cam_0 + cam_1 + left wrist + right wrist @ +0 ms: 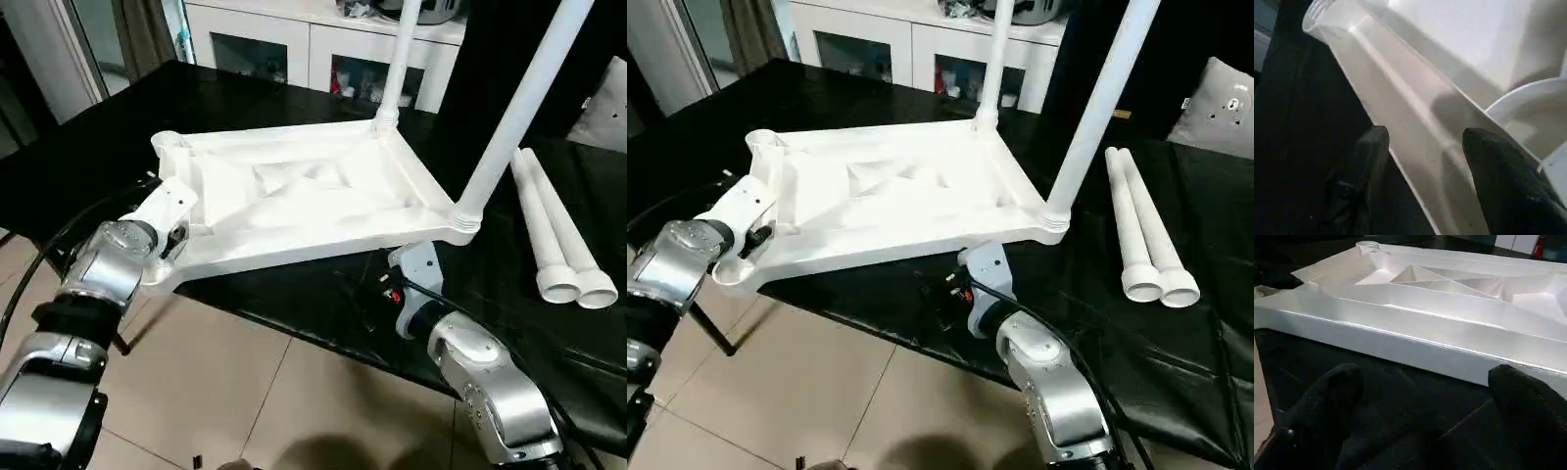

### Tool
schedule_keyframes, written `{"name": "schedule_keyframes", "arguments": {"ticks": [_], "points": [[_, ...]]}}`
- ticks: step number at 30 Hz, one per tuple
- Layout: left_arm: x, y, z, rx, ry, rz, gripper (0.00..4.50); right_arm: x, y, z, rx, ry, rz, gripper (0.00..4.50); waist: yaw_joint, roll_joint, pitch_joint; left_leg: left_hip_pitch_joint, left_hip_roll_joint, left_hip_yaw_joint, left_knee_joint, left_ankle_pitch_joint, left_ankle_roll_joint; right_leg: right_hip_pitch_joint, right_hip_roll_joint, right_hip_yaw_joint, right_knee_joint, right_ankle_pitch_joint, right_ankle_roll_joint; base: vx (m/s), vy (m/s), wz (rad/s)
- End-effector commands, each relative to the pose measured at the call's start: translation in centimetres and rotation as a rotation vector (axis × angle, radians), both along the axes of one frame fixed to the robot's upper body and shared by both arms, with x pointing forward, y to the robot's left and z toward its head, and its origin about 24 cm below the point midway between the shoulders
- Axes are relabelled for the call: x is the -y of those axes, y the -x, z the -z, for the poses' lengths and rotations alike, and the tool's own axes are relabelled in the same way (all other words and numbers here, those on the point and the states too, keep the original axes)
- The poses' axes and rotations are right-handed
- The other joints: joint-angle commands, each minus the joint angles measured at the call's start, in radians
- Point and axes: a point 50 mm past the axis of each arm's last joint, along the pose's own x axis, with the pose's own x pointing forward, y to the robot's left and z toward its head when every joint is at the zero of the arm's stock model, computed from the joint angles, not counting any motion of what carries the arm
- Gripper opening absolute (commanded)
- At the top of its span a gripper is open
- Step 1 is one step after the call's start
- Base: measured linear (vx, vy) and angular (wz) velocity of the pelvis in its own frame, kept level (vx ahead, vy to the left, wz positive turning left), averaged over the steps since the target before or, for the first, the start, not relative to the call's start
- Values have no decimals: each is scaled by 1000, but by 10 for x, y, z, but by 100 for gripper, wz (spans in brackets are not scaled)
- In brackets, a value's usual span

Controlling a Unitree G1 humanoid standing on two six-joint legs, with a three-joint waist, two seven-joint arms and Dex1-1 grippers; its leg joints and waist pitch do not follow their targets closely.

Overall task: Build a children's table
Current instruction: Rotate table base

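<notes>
My table top (294, 206) lies upside down on a black-covered table (88, 157), ribbed underside up, its near-left corner jutting past the black edge over the tiled floor (235, 392). 2 legs already stand in its right-hand sockets: one leg (397, 69) at the far-right corner, another leg (519, 108) at the near-right corner, leaning up and to the right. 2 loose legs (554, 230) lie side by side on the black cover to the right, touching each other, open ends toward me.

My left arm reaches up from the lower left, silver forearm angled toward the top's near-left corner. My left claw (1422, 147) sits at the left edge of the top: the wrist view shows my 2 black fingers (1369, 166) set partly apart with the white rim passing between them. I cannot tell whether the pads actually press on the rim.

My right arm comes in from the lower right, forearm pointing far and left, wrist just below the near-right socket. My right claw (1422, 396) is spread wide, its fingers (1528, 401) low over the black cover, pointing at the near long side wall of the top and just short of it, holding nothing.

A white cabinet (294, 39) with glass doors stands beyond the table.
</notes>
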Motion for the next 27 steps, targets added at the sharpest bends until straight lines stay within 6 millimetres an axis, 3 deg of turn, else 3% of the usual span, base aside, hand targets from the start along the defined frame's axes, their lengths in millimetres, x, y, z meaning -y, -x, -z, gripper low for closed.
{"name": "schedule_keyframes", "arguments": {"ticks": [1,3,6,7,11,16,18,21,24,25,27], "points": [[8,2,6,-86,4,84,274,3,-3,3,-17,22,32,450,3,9,-68,18,48,-3,-84,-176,-7,38,-60,45,-63,13,-237,0,0,0],[28,6,9,-186,55,257,274,13,-8,14,-70,82,114,450,3,7,-66,20,49,-1,-86,-174,-13,35,-59,46,-63,-11,-244,0,0,0],[32,8,9,-220,70,297,274,17,-10,17,-87,103,144,450,11,8,-65,26,52,6,-87,-207,-25,30,-61,48,-65,-44,-255,0,0,0],[39,13,8,-293,87,394,274,23,-16,23,-120,134,195,450,15,11,-65,27,53,7,-88,-210,-27,28,-62,49,-65,-45,-251,0,0,0],[51,24,8,-410,117,525,274,28,-30,30,-164,155,259,450,13,9,-65,28,54,16,-89,-228,-44,26,-62,51,-64,-71,-247,0,0,0],[57,34,8,-514,134,599,274,28,-40,38,-205,202,277,450,8,6,-72,21,48,23,-79,-126,-24,34,-59,52,-53,42,-254,0,0,0],[61,39,10,-550,157,635,274,28,-43,39,-213,205,281,450,4,6,-72,18,48,24,-79,-117,-18,35,-58,51,-51,49,-259,0,0,0],[71,48,12,-602,199,707,274,29,-51,38,-210,209,297,450,-8,8,-68,20,49,26,-82,-161,-25,32,-56,52,-55,-5,-270,0,0,0],[98,51,15,-603,287,807,274,35,-64,31,-180,216,326,450,-10,11,-67,26,49,31,-80,-195,-31,27,-54,55,-61,-54,-275,0,0,0],[108,51,15,-597,314,832,274,38,-67,28,-167,215,336,450,-12,6,-65,25,48,33,-80,-201,-30,26,-53,56,-64,-70,-274,0,0,0],[120,50,15,-601,349,860,274,42,-70,25,-155,209,353,450,-4,8,-67,35,50,37,-76,-212,-28,20,-53,59,-69,-87,-271,0,0,0]]}}
